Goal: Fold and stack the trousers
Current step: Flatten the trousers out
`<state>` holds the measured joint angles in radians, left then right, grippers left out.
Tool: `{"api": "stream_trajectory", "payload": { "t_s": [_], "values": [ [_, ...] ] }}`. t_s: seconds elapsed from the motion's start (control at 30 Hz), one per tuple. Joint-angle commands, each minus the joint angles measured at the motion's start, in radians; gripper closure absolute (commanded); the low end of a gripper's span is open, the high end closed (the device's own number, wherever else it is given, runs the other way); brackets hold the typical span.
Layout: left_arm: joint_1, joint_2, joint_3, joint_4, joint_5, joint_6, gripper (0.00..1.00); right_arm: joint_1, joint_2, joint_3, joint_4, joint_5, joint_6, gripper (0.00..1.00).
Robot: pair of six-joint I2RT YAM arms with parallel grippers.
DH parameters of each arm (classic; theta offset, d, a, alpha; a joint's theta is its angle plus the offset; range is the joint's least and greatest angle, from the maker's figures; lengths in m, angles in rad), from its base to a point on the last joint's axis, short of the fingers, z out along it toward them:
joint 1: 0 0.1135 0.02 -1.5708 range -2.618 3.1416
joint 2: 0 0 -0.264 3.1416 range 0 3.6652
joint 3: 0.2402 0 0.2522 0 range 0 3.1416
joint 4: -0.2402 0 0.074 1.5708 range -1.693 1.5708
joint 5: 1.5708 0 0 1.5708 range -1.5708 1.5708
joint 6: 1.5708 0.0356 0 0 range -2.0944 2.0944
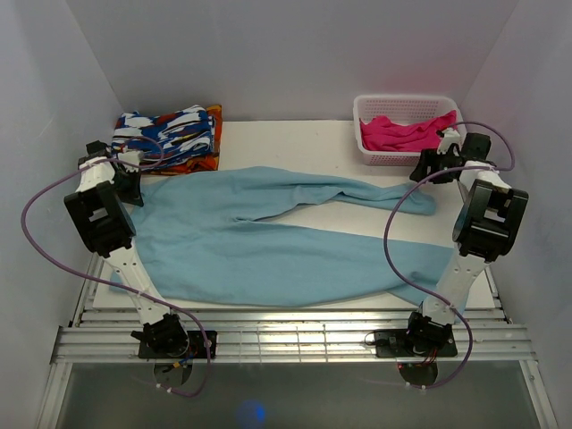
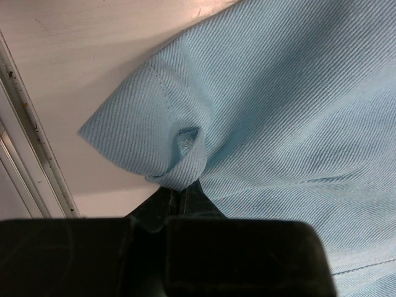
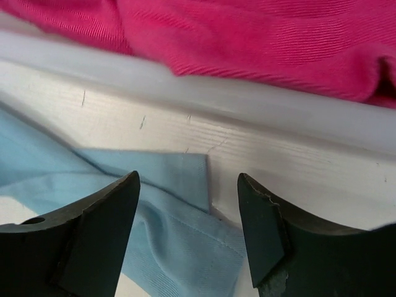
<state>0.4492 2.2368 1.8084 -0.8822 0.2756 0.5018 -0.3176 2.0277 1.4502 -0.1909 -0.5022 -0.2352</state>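
Note:
The light-blue trousers (image 1: 268, 241) lie spread flat across the table, waist to the left and two legs running to the right. My left gripper (image 1: 134, 186) sits at the far-left waist corner, shut on a pinched fold of the trousers (image 2: 182, 167); its fingertips (image 2: 179, 198) meet under the cloth. Over the hem at the end of the far leg (image 3: 179, 204) hovers my right gripper (image 1: 427, 170), open. Its two dark fingers (image 3: 102, 229) stand apart on either side of the hem, with nothing between them but the cloth below.
A white basket (image 1: 404, 100) holding a bright pink garment (image 1: 402, 134) stands at the back right, just behind my right gripper; its wall (image 3: 247, 105) crosses the top of the right wrist view. A folded blue-white-orange patterned cloth (image 1: 170, 138) lies at the back left.

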Motion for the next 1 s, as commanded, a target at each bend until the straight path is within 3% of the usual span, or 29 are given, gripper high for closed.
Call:
{"api": "stream_trajectory", "payload": {
  "t_s": [0.0,0.1,0.2,0.23,0.27,0.4,0.43,0.47,0.5,0.77,0.9,0.97],
  "values": [
    [-0.01,-0.034,-0.012,-0.061,-0.009,0.014,1.0,0.0,0.02,0.076,-0.218,-0.07,-0.256,0.29],
    [-0.01,-0.032,-0.011,-0.064,-0.009,0.017,1.0,-0.003,0.025,0.069,-0.298,-0.023,-0.384,0.26],
    [-0.01,-0.032,-0.008,-0.066,-0.01,0.015,1.0,-0.003,0.026,0.045,-0.315,0.016,-0.45,0.3],
    [-0.01,-0.031,-0.007,-0.066,-0.01,0.014,1.0,-0.005,0.032,0.05,-0.329,0.022,-0.481,0.35],
    [-0.01,-0.028,-0.001,-0.069,-0.013,0.015,1.0,-0.005,0.042,0.061,-0.355,0.019,-0.504,0.47],
    [-0.01,-0.02,0.014,-0.08,-0.021,0.02,1.0,-0.011,0.036,0.111,-0.467,-0.004,-0.588,0.65],
    [-0.01,-0.019,0.017,-0.08,-0.021,0.021,1.0,-0.012,0.031,0.125,-0.507,-0.007,-0.605,0.72],
    [-0.01,-0.019,0.019,-0.08,-0.021,0.02,1.0,-0.015,0.026,0.15,-0.518,-0.009,-0.631,0.86],
    [-0.01,-0.017,0.022,-0.08,-0.019,0.017,1.0,-0.015,0.02,0.163,-0.531,-0.013,-0.648,0.92],
    [-0.01,-0.019,0.023,-0.08,-0.015,0.012,1.0,-0.049,-0.041,0.28,-0.639,-0.05,-0.769,0.92],
    [-0.01,-0.02,0.029,-0.08,-0.016,0.009,1.0,-0.055,-0.153,0.217,-0.624,-0.048,-0.883,0.92],
    [-0.01,-0.022,0.028,-0.08,-0.024,0.006,1.0,-0.06,-0.225,0.084,-0.575,-0.044,-0.982,0.92]
  ]
}}
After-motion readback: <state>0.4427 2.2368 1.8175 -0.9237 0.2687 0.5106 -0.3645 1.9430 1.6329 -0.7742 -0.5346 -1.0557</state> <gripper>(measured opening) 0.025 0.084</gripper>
